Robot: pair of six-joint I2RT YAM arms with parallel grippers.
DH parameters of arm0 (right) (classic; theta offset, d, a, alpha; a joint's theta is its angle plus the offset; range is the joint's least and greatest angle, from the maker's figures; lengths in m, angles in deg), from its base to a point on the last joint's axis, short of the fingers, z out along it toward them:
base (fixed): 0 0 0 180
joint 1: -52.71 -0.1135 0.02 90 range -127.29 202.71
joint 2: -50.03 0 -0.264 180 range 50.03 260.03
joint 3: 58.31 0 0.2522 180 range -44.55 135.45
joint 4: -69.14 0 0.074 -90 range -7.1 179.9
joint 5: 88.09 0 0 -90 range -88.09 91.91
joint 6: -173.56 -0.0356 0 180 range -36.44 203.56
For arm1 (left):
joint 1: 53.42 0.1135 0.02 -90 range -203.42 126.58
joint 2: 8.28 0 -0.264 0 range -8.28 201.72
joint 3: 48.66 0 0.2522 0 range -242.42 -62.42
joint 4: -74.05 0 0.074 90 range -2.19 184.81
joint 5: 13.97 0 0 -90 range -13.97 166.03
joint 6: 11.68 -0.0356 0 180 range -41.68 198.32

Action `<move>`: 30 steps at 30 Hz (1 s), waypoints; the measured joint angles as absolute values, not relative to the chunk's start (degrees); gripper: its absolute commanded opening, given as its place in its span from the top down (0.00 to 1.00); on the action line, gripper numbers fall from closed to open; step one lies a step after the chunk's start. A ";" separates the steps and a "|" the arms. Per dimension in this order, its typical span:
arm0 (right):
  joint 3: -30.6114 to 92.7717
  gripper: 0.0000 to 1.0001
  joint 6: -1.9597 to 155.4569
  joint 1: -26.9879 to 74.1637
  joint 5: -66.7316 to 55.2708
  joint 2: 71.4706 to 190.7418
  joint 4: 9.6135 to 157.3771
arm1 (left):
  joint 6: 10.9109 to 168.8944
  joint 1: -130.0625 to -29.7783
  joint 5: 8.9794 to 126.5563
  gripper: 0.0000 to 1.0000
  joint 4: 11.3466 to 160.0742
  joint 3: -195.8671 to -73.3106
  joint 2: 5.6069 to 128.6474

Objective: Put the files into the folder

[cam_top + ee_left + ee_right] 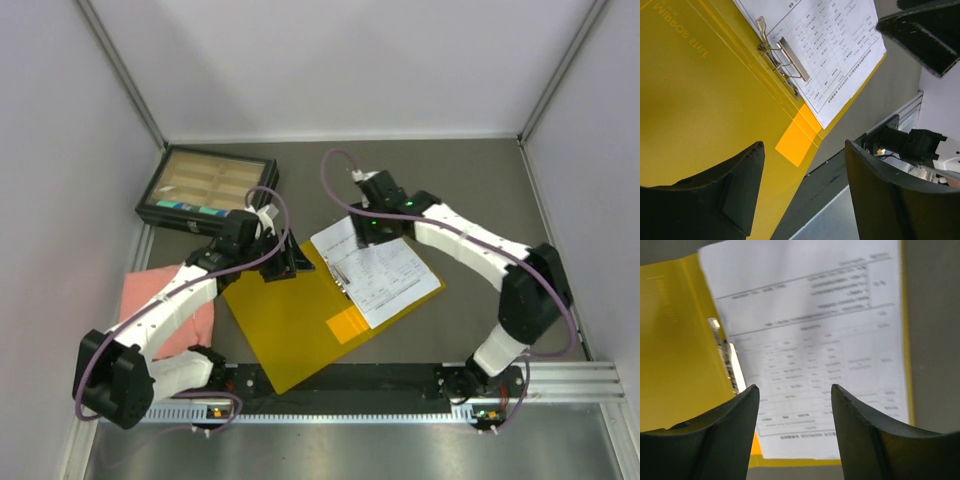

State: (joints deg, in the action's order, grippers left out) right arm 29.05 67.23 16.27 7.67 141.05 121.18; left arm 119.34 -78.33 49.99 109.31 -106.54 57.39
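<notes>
The yellow folder (285, 320) lies open in the middle of the table. The files (385, 272), white sheets with black tables, lie on its right half beside the metal clip (338, 270), with the orange pocket (347, 325) at their near corner. My left gripper (295, 265) is open and empty over the folder's far left edge. In the left wrist view the gripper (804, 147) hangs above the folder (700, 100), clip (785, 60) and files (835, 45). My right gripper (368, 232) is open and empty above the files' far edge. In the right wrist view the gripper (795, 389) is well above the files (815, 330).
A black compartment box (208, 188) stands at the back left. A pink cloth (165, 300) lies left of the folder under the left arm. A black rail (400, 385) runs along the near edge. White walls close in the table on three sides.
</notes>
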 measured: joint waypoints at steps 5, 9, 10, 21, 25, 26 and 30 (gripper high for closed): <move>37.62 0.46 64.43 7.79 7.28 152.72 117.60 | 119.60 -78.33 53.07 0.31 109.97 -103.92 54.13; 42.67 0.49 63.49 4.40 7.15 160.26 116.31 | 119.80 -78.33 54.23 0.31 110.62 -102.30 52.73; 42.99 0.49 63.29 3.96 7.10 161.35 115.89 | 119.93 -78.33 54.53 0.31 110.62 -101.53 52.21; 43.02 0.58 62.22 3.35 5.79 165.40 113.88 | 120.21 -78.33 55.87 0.31 111.74 -98.06 48.98; 43.67 0.60 62.42 3.35 5.81 167.58 113.73 | 120.34 -78.33 55.84 0.31 111.61 -97.38 48.98; 43.69 0.62 62.46 3.35 5.88 167.89 113.75 | 120.36 -78.33 55.80 0.31 111.54 -97.38 48.98; 43.69 0.66 62.53 3.35 6.14 168.44 113.86 | 120.36 -78.33 55.73 0.31 111.41 -97.38 48.98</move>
State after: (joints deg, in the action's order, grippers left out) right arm 43.69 62.53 3.35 6.14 168.44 113.86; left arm 120.36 -78.33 55.73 111.41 -97.38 48.98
